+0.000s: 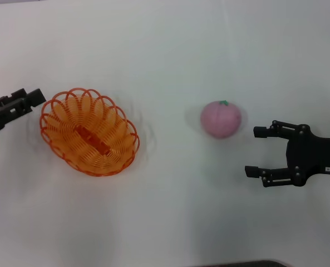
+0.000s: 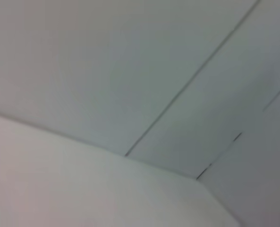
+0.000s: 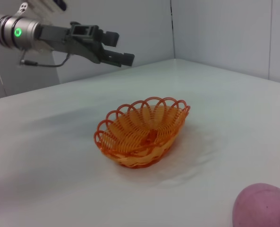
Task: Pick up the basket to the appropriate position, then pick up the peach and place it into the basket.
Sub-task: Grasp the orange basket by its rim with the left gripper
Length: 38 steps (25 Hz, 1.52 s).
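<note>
The orange wire-loop basket [image 1: 89, 132] stands upright on the white table at the left; it also shows in the right wrist view [image 3: 142, 132]. The pink peach [image 1: 221, 118], with its green leaf mark on top, lies to the right of the middle, and shows in the right wrist view [image 3: 265, 205]. My left gripper [image 1: 35, 100] hovers just beside the basket's far left rim, open and empty; it also shows in the right wrist view [image 3: 121, 48]. My right gripper [image 1: 252, 151] is open and empty, a little right of and nearer than the peach, apart from it.
The white table [image 1: 170, 50] runs on all around the two objects. Grey wall panels [image 2: 130, 61] stand behind the table's far edge. The left wrist view shows only wall and table surface.
</note>
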Each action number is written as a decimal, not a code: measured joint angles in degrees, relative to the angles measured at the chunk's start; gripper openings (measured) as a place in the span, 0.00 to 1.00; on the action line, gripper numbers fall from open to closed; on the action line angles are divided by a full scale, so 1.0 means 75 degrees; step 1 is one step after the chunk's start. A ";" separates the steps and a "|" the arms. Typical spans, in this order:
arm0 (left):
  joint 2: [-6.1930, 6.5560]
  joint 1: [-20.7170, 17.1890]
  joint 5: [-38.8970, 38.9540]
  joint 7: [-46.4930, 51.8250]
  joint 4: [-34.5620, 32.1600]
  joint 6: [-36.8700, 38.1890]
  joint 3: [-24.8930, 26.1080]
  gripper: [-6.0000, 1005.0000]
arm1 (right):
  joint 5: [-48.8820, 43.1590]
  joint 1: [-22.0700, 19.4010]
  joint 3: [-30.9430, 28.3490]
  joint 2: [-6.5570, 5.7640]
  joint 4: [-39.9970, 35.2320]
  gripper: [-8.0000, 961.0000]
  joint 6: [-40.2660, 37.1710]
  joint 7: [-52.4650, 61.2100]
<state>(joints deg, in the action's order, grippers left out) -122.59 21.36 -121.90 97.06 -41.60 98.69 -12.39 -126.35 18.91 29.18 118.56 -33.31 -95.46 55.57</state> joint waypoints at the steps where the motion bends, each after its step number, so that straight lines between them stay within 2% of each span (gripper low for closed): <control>1: -0.0001 0.0038 -0.0007 0.0343 -0.0257 -0.0111 -0.0197 0.81 | -0.0004 0.0002 0.0003 0.0000 0.0000 0.99 0.0000 0.0003; 7: -0.0004 0.0286 -0.0087 0.1554 -0.1236 -0.0493 -0.0958 0.81 | -0.0009 0.0009 0.0031 -0.0001 0.0000 0.99 -0.0008 0.0008; 10: 0.0002 0.0416 -0.0416 0.2073 -0.1721 -0.0904 -0.1538 0.81 | -0.0012 0.0011 0.0040 0.0000 0.0000 0.99 -0.0008 0.0009; 18: -0.0161 0.0665 -0.1518 0.3018 -0.3000 -0.1801 -0.3393 0.81 | -0.0018 0.0011 0.0054 0.0000 0.0000 0.99 -0.0011 0.0011; 20: -0.0165 0.0697 -0.1612 0.3061 -0.3061 -0.1842 -0.3555 0.81 | -0.0018 0.0010 0.0057 0.0000 0.0000 0.99 -0.0012 0.0015; 22: -0.0168 0.0916 -0.2053 0.3151 -0.3190 -0.2030 -0.4215 0.81 | -0.0018 0.0010 0.0059 0.0000 0.0000 0.99 -0.0012 0.0017; 38: -0.0166 0.1411 -0.3855 0.3835 -0.3140 -0.2951 -0.5739 0.81 | -0.0017 0.0010 0.0053 0.0000 -0.0008 0.99 0.0035 0.0020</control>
<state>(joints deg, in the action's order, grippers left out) -123.84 31.94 -150.82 125.82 -65.15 76.56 -55.43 -126.47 18.98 29.58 118.56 -33.37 -95.20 55.72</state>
